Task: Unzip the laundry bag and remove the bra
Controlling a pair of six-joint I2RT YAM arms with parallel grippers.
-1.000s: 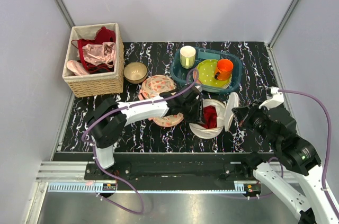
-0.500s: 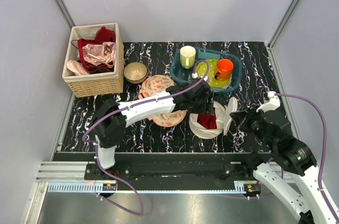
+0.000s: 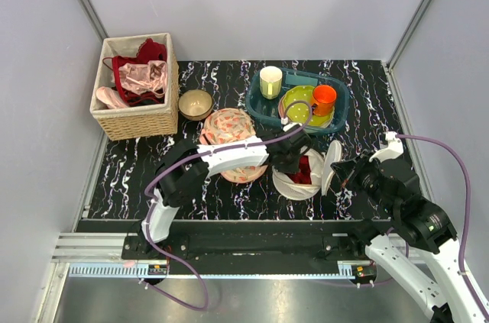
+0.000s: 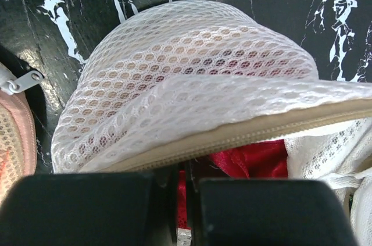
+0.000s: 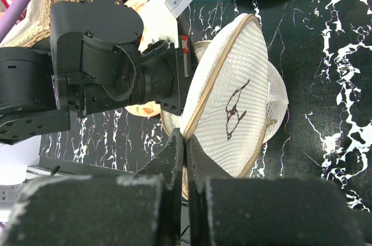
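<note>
The white mesh laundry bag (image 3: 292,188) lies unzipped at the table's front centre, its lid (image 3: 333,161) stood up on the right. A red bra (image 3: 307,172) lies inside. My left gripper (image 3: 296,159) reaches into the opening. In the left wrist view its jaws (image 4: 183,199) are nearly closed with the bra's red fabric (image 4: 256,159) between them, under the bag's zip rim (image 4: 192,66). My right gripper (image 3: 344,174) is shut on the lid's zip edge (image 5: 238,100), as the right wrist view (image 5: 186,141) shows.
A wicker basket (image 3: 137,121) of clothes stands at the back left, with a tan bowl (image 3: 195,103) beside it. A peach floral zipped bag lies under my left arm. A teal tray (image 3: 254,100) holds a cream cup (image 3: 270,81), a green plate (image 3: 296,98) and an orange cup (image 3: 323,98).
My left gripper dropped into the bag's opening onto the red fabric. My right gripper shifted slightly toward me, still holding the lid up.
</note>
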